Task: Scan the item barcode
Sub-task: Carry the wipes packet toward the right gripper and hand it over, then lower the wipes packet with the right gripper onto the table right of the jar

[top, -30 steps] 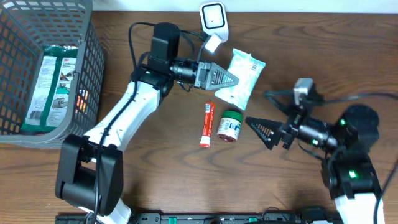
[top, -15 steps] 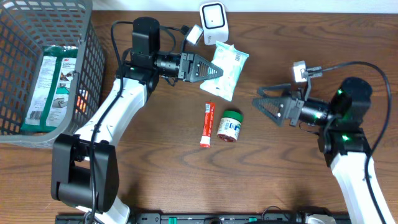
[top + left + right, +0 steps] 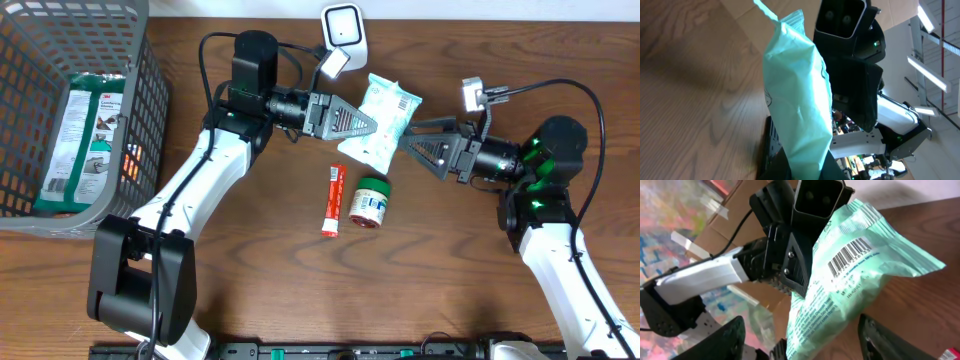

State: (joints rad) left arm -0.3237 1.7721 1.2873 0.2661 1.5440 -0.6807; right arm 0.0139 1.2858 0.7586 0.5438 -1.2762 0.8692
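Observation:
A mint-green packet (image 3: 385, 112) hangs above the table, and my left gripper (image 3: 368, 127) is shut on its left end. In the left wrist view the packet (image 3: 799, 100) rises straight out of the fingers. My right gripper (image 3: 418, 140) faces it from the right, open. In the right wrist view the packet (image 3: 855, 285) lies between the two dark fingers (image 3: 717, 341), with its barcode (image 3: 850, 255) turned to this camera and a gap on the left side. The white scanner (image 3: 342, 30) stands at the back, just left of the packet.
A red-and-white tube (image 3: 333, 200) and a small green-lidded jar (image 3: 371, 201) lie mid-table below the packet. A grey wire basket (image 3: 150, 110) with a flat green pack (image 3: 85, 135) inside stands at the far left.
My left arm has swung the packet back to the right. My right gripper has moved up and left until its fingers flank the packet's free end, and its jaws have narrowed.

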